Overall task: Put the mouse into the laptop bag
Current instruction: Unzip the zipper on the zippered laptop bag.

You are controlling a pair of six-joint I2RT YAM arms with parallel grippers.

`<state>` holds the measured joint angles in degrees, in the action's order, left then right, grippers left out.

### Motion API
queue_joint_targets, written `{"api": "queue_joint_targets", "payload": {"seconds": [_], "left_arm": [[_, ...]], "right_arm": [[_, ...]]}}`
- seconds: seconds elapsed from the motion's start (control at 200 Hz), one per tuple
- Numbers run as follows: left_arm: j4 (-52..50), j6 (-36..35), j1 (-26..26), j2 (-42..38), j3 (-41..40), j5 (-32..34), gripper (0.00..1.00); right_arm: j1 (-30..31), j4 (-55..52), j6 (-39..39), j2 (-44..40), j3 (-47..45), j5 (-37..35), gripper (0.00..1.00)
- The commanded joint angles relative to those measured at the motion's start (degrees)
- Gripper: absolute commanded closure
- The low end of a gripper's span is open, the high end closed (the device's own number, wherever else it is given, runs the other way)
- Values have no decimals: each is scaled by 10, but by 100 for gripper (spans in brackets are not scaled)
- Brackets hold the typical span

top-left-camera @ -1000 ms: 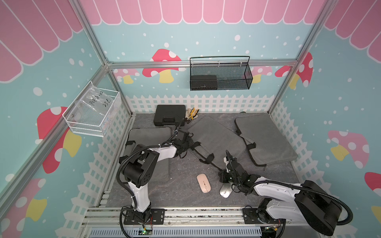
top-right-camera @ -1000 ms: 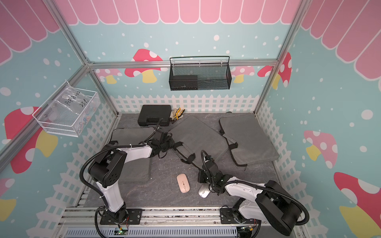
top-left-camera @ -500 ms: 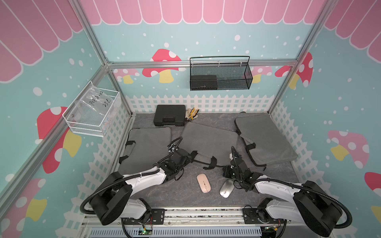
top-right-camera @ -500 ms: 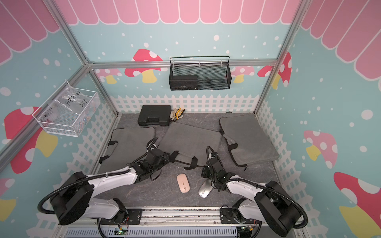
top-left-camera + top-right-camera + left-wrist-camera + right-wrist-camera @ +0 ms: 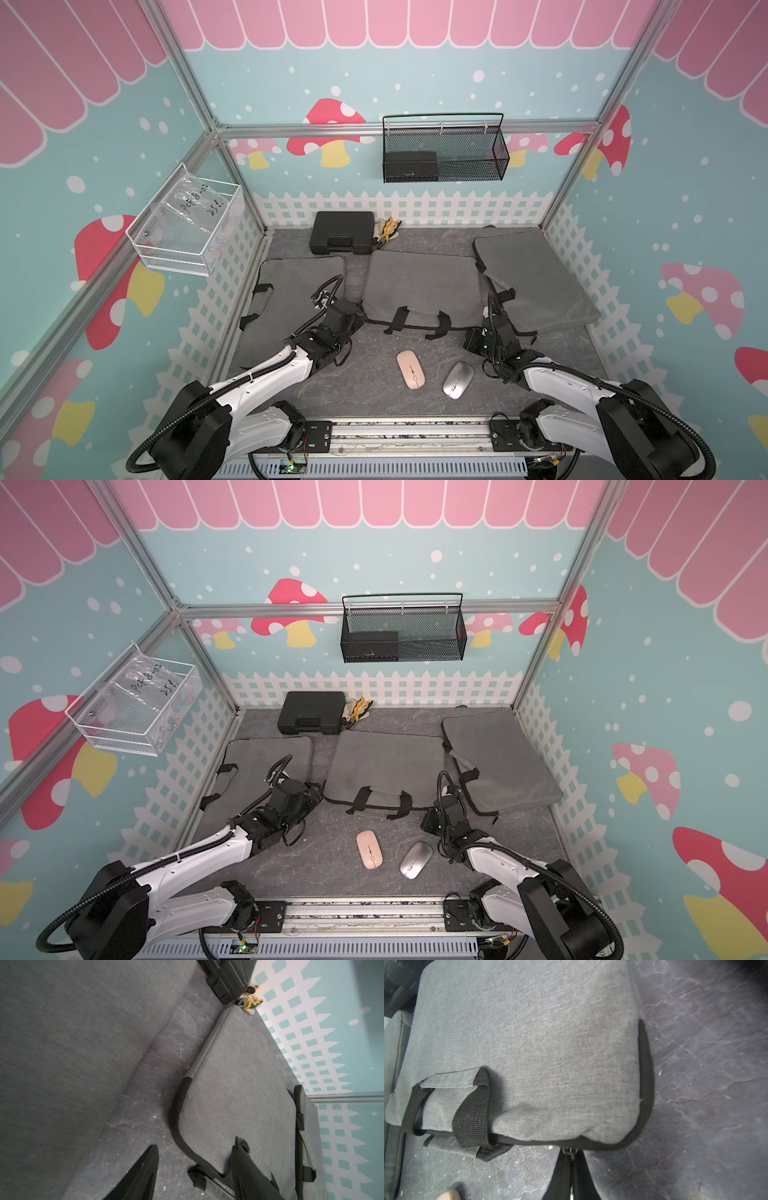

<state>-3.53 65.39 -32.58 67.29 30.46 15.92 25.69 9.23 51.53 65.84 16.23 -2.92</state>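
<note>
A pink mouse (image 5: 410,369) (image 5: 369,849) and a silver mouse (image 5: 458,379) (image 5: 415,859) lie on the dark mat near the front. Just behind them the middle grey laptop bag (image 5: 419,282) (image 5: 386,762) lies flat, its handles toward the front. At the bag's front left corner my left gripper (image 5: 358,318) (image 5: 195,1145) is open; one finger (image 5: 245,1167) is over the bag (image 5: 239,1084), the other (image 5: 145,1172) over the mat. My right gripper (image 5: 478,332) (image 5: 572,1154) is shut on the zipper pull (image 5: 571,1150) at the front right corner of this bag (image 5: 529,1032).
Two more grey bags lie at the left (image 5: 291,299) and right (image 5: 536,278). A black case (image 5: 341,232) and gloves (image 5: 387,228) sit at the back fence. A black mesh basket (image 5: 444,149) and a white wire basket (image 5: 187,228) hang on the walls.
The left gripper opened and its arm swung from the back left to the bag's front left corner. The middle bag turned square and now lies flat. The right gripper stayed shut.
</note>
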Motion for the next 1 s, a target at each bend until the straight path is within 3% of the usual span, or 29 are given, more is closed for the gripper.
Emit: {"api": "queue_joint_targets", "payload": {"seconds": [0.0,0.355,0.44,0.62,0.805,0.996], "left_arm": [[34,-13,13,34,-6,-61,41],[97,-23,21,177,49,-114,42],[99,-27,23,206,62,-110,56],[98,-37,23,237,83,-111,100],[92,-42,13,224,85,-104,100],[89,-41,-3,200,76,-95,100]], "right_arm": [[-6,-7,-4,-1,-3,-1,100],[-7,-15,-18,-15,-2,4,100],[-6,-15,-22,-12,1,10,100],[7,-11,-34,-8,10,18,100],[70,3,-27,14,38,5,100],[163,32,-24,118,107,-4,100]]}}
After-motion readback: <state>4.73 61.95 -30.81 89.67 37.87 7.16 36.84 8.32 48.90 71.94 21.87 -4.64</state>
